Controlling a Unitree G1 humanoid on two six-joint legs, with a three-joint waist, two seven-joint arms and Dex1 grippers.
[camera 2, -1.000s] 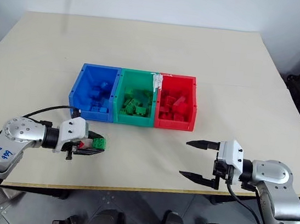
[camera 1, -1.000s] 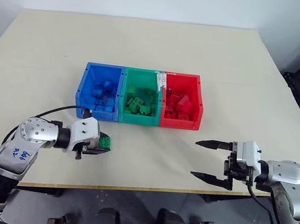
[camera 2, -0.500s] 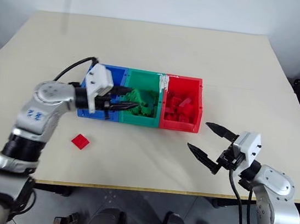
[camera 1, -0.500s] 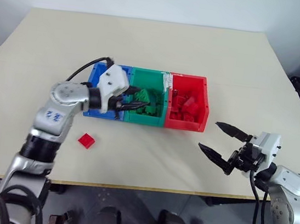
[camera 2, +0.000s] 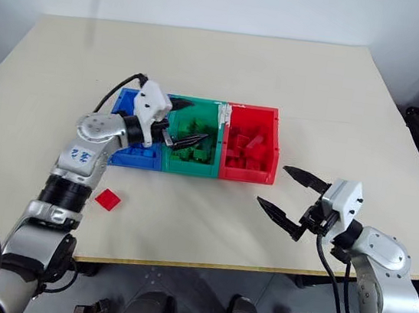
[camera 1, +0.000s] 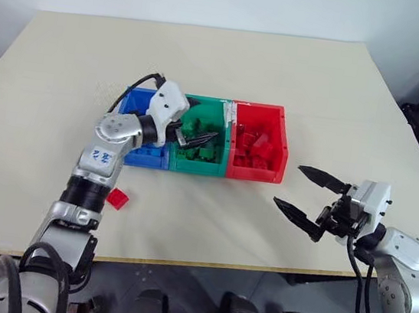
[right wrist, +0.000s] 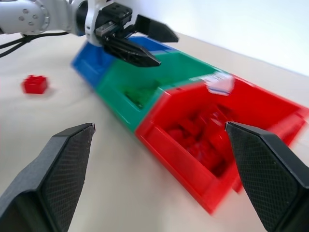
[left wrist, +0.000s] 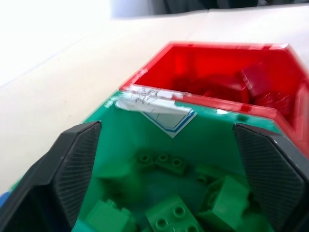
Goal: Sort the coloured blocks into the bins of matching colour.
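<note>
The pale beige surface carries everything here. Near its middle sits the row of three joined bins: the blue bin on the left, the green bin in the middle and the red bin on the right, touching side by side. A strip of white tape with writing lies over the far rim where the green and red bins meet.

The left hand hangs over the green bin, its two black fingers spread wide with nothing between them. The left wrist view looks at a slant between the fingers into that bin. The right hand hovers above the near right part of the surface, well apart from the bins, its fingers also wide open and empty, pointing left toward the row.

Green blocks lie piled in the green bin, below the open left hand. Red blocks fill the floor of the red bin, and blue blocks lie in the blue bin, partly hidden by the left arm. One small red block lies alone on the surface, in front of the blue bin, just beside the left forearm.
</note>
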